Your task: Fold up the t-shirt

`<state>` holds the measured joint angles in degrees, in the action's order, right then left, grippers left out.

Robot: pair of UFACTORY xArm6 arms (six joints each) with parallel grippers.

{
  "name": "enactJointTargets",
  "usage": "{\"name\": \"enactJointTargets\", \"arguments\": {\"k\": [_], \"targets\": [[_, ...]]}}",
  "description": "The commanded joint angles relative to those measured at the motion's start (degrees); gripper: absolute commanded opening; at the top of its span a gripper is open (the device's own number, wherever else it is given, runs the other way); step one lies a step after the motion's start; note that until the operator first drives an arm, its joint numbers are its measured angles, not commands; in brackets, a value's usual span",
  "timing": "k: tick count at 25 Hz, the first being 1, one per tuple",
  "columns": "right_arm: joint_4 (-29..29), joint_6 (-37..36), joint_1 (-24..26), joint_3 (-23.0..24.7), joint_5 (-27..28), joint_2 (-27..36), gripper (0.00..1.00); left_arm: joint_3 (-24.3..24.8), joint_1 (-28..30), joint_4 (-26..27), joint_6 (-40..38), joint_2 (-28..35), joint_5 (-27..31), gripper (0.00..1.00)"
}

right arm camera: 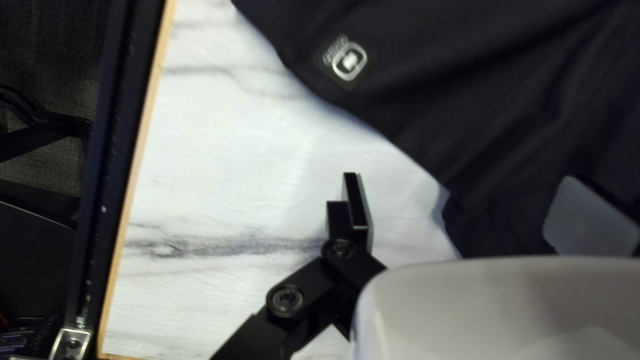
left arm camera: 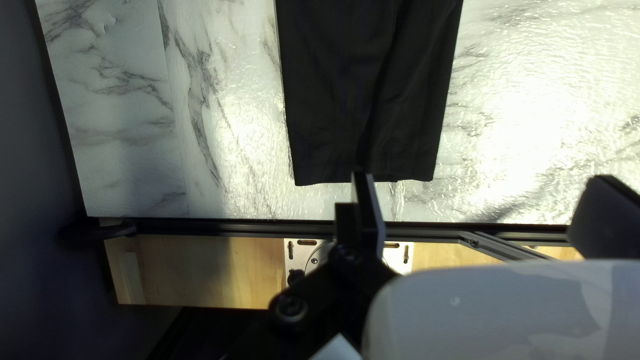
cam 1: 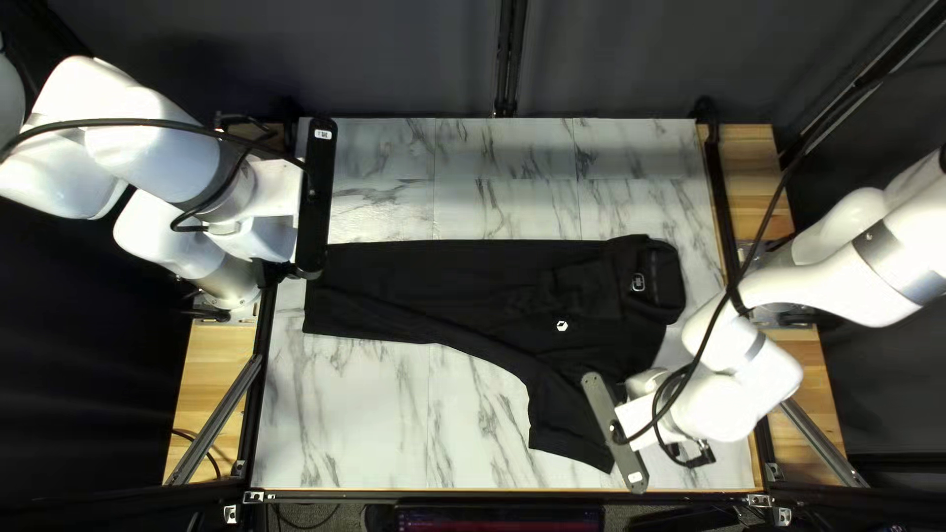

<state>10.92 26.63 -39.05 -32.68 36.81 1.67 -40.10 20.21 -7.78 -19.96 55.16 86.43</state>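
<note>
Right wrist view shows your right gripper (right arm camera: 467, 190) with its black fingers wide apart, one over bare desk and the other by the cloth, nothing clamped. Your left gripper (left arm camera: 483, 193) is spread too, holding nothing, beside the hem end (left arm camera: 400, 167). Past them, the black cloth t-shirt (cam 1: 463, 286) lies flat on the white marble-patterned desk (cam 1: 374, 414), collar (cam 1: 670, 278) at the right of the top left view. You look partway through: the far side seems turned inward, giving a straight edge and a narrow body. The near sleeve (cam 1: 562, 424) sticks out, so you likely have that to bring in, then the length to fold up.
</note>
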Motion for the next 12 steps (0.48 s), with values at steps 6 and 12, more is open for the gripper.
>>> {"name": "enactJointTargets", "arguments": {"k": [6,12], "targets": [[-1.12,-0.45,1.84,2.03,-2.92,-1.07,0.94,0.00,0.00,0.00,0.00,0.00,0.00,1.00],[-1.86,-1.78,2.69,1.55,-3.26,-2.26,0.05,0.00,0.00,0.00,0.00,0.00,0.00,1.00]]}}
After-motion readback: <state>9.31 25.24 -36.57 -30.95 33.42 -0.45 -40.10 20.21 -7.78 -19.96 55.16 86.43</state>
